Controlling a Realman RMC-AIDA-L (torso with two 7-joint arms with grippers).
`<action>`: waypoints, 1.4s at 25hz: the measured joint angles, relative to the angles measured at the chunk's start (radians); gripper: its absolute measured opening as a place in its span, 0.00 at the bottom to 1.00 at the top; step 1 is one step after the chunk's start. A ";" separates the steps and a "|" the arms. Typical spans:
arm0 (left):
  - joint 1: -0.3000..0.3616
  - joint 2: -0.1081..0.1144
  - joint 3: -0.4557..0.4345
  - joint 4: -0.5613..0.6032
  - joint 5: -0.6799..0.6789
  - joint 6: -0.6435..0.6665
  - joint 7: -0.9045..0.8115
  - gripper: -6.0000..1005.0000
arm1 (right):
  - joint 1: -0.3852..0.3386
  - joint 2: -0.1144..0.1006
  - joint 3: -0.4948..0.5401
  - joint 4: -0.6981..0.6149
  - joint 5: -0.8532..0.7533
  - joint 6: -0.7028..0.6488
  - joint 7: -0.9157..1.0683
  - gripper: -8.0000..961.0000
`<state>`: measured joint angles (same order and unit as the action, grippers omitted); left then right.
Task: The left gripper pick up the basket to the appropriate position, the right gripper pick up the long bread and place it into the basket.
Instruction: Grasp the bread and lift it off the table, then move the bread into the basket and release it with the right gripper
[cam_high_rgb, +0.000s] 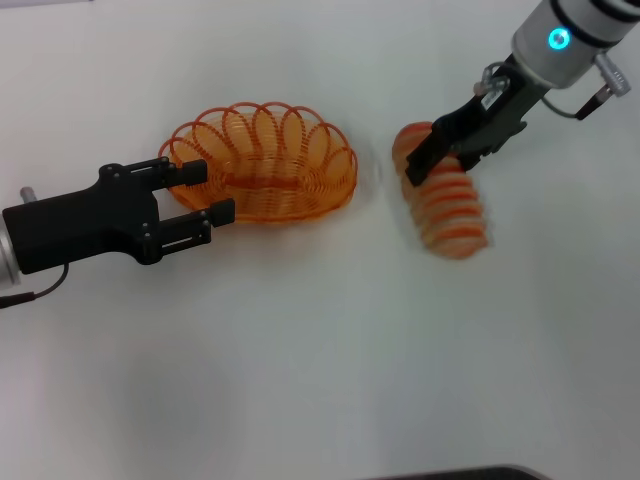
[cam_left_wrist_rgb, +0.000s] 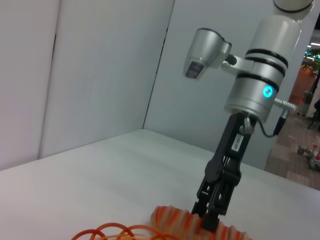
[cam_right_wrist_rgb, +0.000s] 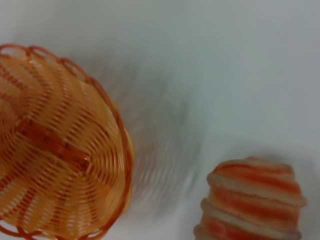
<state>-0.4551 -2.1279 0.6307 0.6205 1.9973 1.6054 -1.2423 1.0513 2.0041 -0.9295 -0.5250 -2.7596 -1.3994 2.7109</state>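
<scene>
The orange wire basket (cam_high_rgb: 265, 165) stands on the white table left of centre; its rim shows in the left wrist view (cam_left_wrist_rgb: 115, 232) and its inside in the right wrist view (cam_right_wrist_rgb: 55, 145). My left gripper (cam_high_rgb: 203, 192) is open, with its fingers above the basket's left rim. The long bread (cam_high_rgb: 447, 200), tan with orange stripes, lies on the table to the right of the basket and also shows in the right wrist view (cam_right_wrist_rgb: 250, 200). My right gripper (cam_high_rgb: 440, 165) is down over the bread's far part, open, its fingers straddling the loaf (cam_left_wrist_rgb: 170, 220).
The white table (cam_high_rgb: 320, 360) spreads all round. A gap of bare table separates the basket from the bread. White wall panels (cam_left_wrist_rgb: 100, 75) stand beyond the table's far side.
</scene>
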 joint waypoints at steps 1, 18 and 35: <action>0.000 0.000 0.000 0.000 0.000 0.002 -0.004 0.64 | 0.004 0.002 -0.010 0.010 0.000 0.007 0.001 0.89; -0.001 0.000 0.000 -0.001 0.000 0.005 -0.020 0.64 | 0.008 0.013 -0.081 0.030 -0.014 0.031 0.013 0.66; -0.005 0.003 -0.010 0.001 -0.007 0.003 -0.063 0.63 | -0.121 -0.018 0.059 -0.250 0.075 -0.078 -0.033 0.46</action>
<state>-0.4601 -2.1246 0.6207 0.6215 1.9903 1.6080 -1.3049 0.9303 1.9857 -0.8705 -0.7749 -2.6843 -1.4775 2.6780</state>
